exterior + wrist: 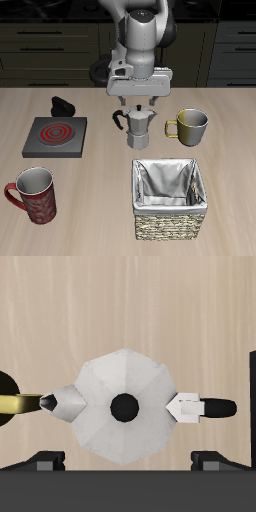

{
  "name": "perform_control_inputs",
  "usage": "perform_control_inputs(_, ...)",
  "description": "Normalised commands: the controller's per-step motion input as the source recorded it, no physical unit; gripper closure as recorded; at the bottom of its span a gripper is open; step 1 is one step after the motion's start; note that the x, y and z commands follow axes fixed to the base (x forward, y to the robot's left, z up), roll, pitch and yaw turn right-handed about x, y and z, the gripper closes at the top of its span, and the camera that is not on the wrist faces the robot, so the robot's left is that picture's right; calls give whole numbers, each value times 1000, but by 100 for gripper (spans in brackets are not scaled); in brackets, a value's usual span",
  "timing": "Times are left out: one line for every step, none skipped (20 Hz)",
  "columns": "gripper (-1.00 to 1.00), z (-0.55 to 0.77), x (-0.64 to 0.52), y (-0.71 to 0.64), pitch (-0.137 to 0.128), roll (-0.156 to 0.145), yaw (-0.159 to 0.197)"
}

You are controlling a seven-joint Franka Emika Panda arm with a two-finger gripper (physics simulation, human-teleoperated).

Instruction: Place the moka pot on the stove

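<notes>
Front-high overview; wrist straight down.

Even, bright simulator light from above; soft short shadows on the counter (100, 190) (faint ones), both low-resolution renders sharp, without glare.

Kitchen: dark cabinets (40, 45), stove (56, 135)
</notes>
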Motion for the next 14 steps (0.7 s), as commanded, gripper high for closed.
perform_control_inputs(-100,-128,2,-105,19,-23,-34)
perform_control_inputs(-100,-81,1,-39,2,0,6)
perform_control_inputs(-100,-163,-32,-90,30,7,7)
perform_control_inputs(-100,-116,16,-48,8,-33,2)
perform_control_inputs(-100,-34,97,58,1,12,10)
perform_control_inputs(-100,-139,-20,-106,28,-4,-6)
perform_control_inputs(-100,-41,65,51,-2,-1,6)
perform_control_inputs(-100,-109,17,-11,-2,1,13)
perform_control_inputs(-100,-2,46,41,0,0,0)
perform_control_inputs(-100,-142,86,35,21,-1,-8)
perform_control_inputs(-100,-134,53,47,30,15,7)
perform_control_inputs(-100,-33,0,25,4,13,8)
perform_control_inputs(-100,-76,13,60,7,4,-20)
perform_control_inputs(-100,-56,34,119,11,28,-9)
